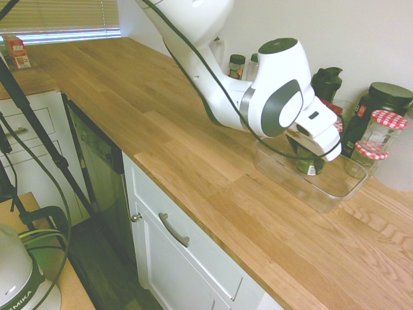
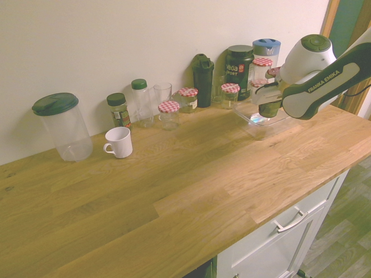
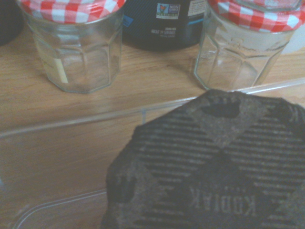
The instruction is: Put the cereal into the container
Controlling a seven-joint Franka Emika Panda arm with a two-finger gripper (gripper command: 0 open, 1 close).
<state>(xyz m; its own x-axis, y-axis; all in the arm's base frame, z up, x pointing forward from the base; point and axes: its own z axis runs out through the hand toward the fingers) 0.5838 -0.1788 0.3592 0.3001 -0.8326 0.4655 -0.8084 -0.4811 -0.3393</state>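
The cereal [image 1: 308, 163], a small dark green cup-shaped pack with a pale label patch, is held by my gripper, still being lowered into the container [image 1: 322, 196], a clear shallow plastic tub on the wooden counter. My gripper [image 1: 309, 150] comes down from above and is shut on the cereal's top. The second exterior view shows the cereal [image 2: 269, 109] at the container under my gripper [image 2: 268, 103]. In the wrist view the cereal's dark ribbed lid [image 3: 214, 171] fills the lower right, with the container's rim [image 3: 71, 121] behind it. Whether the pack touches the tub floor I cannot tell.
Glass jars with red-checked lids [image 1: 387, 129] [image 1: 369, 159] stand right behind the tub, beside a black canister [image 1: 381, 100] and a dark shaker [image 1: 327, 82]. Further along the wall are a white mug [image 2: 119, 142], spice bottles [image 2: 118, 110] and a clear green-lidded canister [image 2: 64, 127].
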